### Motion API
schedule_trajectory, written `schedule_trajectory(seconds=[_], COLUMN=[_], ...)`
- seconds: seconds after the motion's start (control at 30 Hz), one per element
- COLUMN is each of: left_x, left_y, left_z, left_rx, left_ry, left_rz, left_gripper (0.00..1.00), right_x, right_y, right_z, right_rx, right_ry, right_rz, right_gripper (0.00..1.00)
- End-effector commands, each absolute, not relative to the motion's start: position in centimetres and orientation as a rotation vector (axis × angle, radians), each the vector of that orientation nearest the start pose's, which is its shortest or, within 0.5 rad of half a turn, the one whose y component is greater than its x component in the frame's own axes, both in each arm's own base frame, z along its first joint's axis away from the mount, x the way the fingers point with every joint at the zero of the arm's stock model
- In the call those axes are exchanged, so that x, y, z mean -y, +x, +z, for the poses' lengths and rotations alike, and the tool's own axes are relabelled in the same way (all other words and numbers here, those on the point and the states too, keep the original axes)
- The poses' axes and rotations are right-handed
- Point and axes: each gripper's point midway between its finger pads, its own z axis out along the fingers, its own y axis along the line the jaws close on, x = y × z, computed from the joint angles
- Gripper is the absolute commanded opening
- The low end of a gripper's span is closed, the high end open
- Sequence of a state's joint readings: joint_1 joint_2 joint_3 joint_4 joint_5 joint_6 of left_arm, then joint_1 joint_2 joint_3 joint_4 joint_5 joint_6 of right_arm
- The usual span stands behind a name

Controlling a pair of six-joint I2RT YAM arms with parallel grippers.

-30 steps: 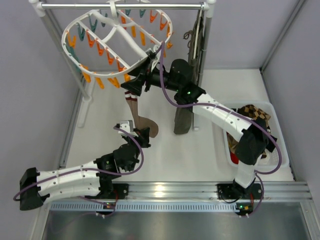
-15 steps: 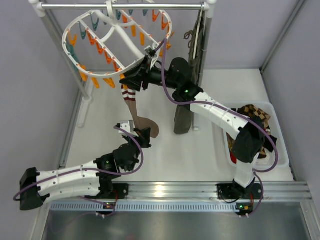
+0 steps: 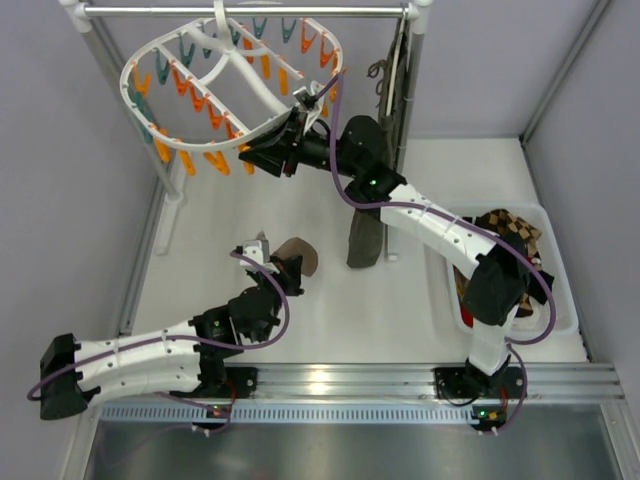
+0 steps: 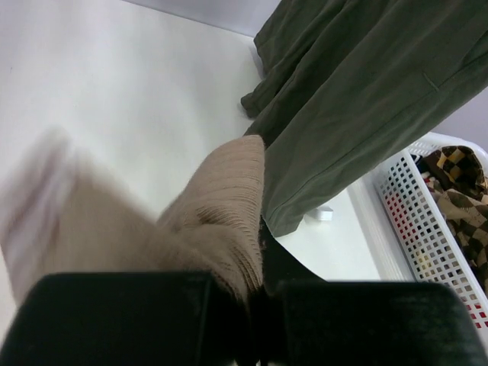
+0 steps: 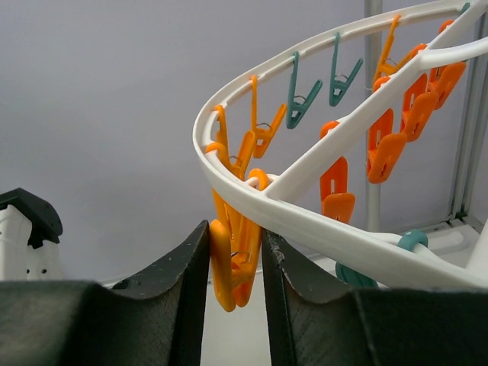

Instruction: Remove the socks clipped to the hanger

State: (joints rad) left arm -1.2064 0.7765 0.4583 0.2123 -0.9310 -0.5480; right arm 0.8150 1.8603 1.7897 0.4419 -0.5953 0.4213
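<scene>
The white oval hanger (image 3: 262, 92) hangs from the rail with orange and teal clips below its frame. My right gripper (image 3: 257, 157) reaches up to its near rim. In the right wrist view its jaws (image 5: 235, 255) are shut on an orange clip (image 5: 232, 267) under the hanger frame (image 5: 320, 221). No sock hangs from that clip. A tan-brown sock (image 3: 299, 251) is held above the table. My left gripper (image 3: 283, 266) is shut on it, and in the left wrist view the ribbed sock (image 4: 225, 194) bunches between the jaws (image 4: 259, 293).
A long olive-grey garment (image 3: 365, 238) (image 4: 358, 91) hangs from the rack's right post down to the table. A white basket (image 3: 562, 275) (image 4: 415, 221) at the right holds argyle socks (image 3: 510, 228) (image 4: 457, 183). The metal rail (image 3: 300, 12) and its posts frame the back left.
The right gripper has closed on the orange clip. The sock's striped cuff has come free of the clip, and the sock stays held in the left gripper.
</scene>
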Motion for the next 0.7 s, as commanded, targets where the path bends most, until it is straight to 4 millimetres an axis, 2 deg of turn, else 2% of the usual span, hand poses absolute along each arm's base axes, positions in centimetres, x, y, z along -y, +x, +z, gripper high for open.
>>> schedule_trajectory(seconds=[0.0,0.2,0.37,0.4,0.47,0.5,0.57,0.6,0.63,0.67], left_x=[21.6,22.1,23.3,23.6,23.7,24.0,24.2,24.4,24.8,25.1], left_y=[21.6,21.3,20.6,20.3,20.0,19.8,19.4,19.2,18.8,18.5], left_z=[23.6,23.6,24.7,24.8,25.0,25.1,25.3,25.6,25.7,25.9], left_rx=[-1.638,-1.646,-1.639,-1.639,-1.633,-1.633,-1.627,-1.622,-1.62,-1.617], left_ry=[-0.169,-0.138,-0.04,-0.017,0.006,0.028,0.052,0.069,0.104,0.127], left_rz=[-0.6,-0.631,-0.69,-0.708,-0.727,-0.747,-0.769,-0.785,-0.807,-0.824], left_gripper=[0.0,0.0,0.0,0.0,0.0,0.0,0.0,0.0,0.0,0.0], right_x=[-46.7,-46.6,-46.2,-45.8,-45.5,-45.1,-44.5,-43.8,-43.7,-42.9], right_y=[30.0,29.8,29.3,28.9,28.8,28.3,28.0,27.4,27.2,26.5], right_z=[48.1,47.8,47.6,48.2,47.7,48.2,47.4,48.2,47.1,47.8], right_rx=[-1.03,-1.035,-1.04,-1.03,-1.046,-1.035,-1.049,-1.034,-1.064,-1.046], right_ry=[-0.775,-0.778,-0.779,-0.778,-0.773,-0.773,-0.771,-0.766,-0.764,-0.764], right_rz=[1.389,1.392,1.394,1.394,1.391,1.389,1.379,1.374,1.373,1.369], right_gripper=[0.06,0.11,0.44,0.49,0.67,0.74,0.82,0.86,0.99,0.99])
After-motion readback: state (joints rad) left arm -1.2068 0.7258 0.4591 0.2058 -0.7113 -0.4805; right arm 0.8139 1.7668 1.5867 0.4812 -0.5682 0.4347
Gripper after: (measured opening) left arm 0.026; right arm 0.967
